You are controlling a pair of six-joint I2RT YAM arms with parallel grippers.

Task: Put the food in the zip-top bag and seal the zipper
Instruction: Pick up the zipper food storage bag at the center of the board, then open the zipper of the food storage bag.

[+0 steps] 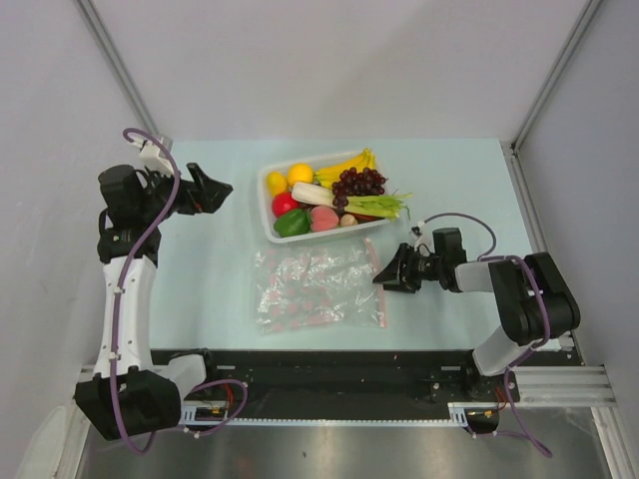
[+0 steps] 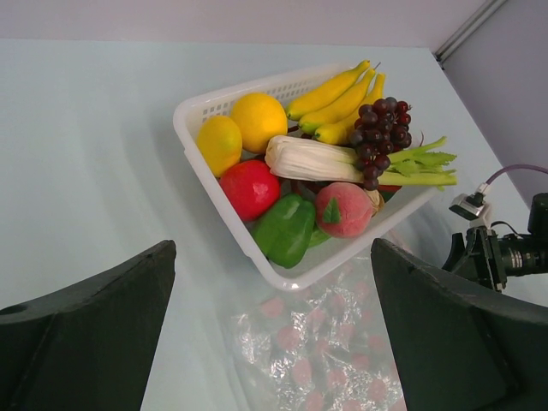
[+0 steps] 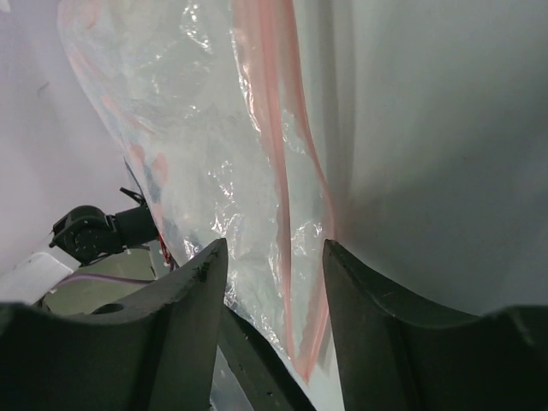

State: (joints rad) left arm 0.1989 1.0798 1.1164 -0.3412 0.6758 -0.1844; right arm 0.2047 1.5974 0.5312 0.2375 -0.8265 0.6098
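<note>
The food [image 1: 329, 195] lies heaped in a white basket [image 1: 268, 215]: bananas [image 2: 334, 90], grapes [image 2: 381, 128], a leafy stalk [image 2: 325, 161], a peach [image 2: 342, 210], an orange [image 2: 259, 120] and a lemon [image 2: 219, 141]. In front of the basket the clear zip-top bag [image 1: 310, 289] lies flat on the table. Its pink zipper [image 1: 380, 299] runs along its right edge. My right gripper [image 1: 384, 274] is low at that edge. In the right wrist view its jaws [image 3: 272, 248] stand apart around the zipper [image 3: 265, 128]. My left gripper [image 1: 222, 190] hangs open left of the basket, holding nothing.
Grey enclosure walls ring the pale table [image 1: 200, 279]. A black rail [image 1: 329, 369] runs along the near edge between the arm bases. A red tomato [image 2: 251, 188] and a green pepper [image 2: 287, 227] fill the basket's near corner.
</note>
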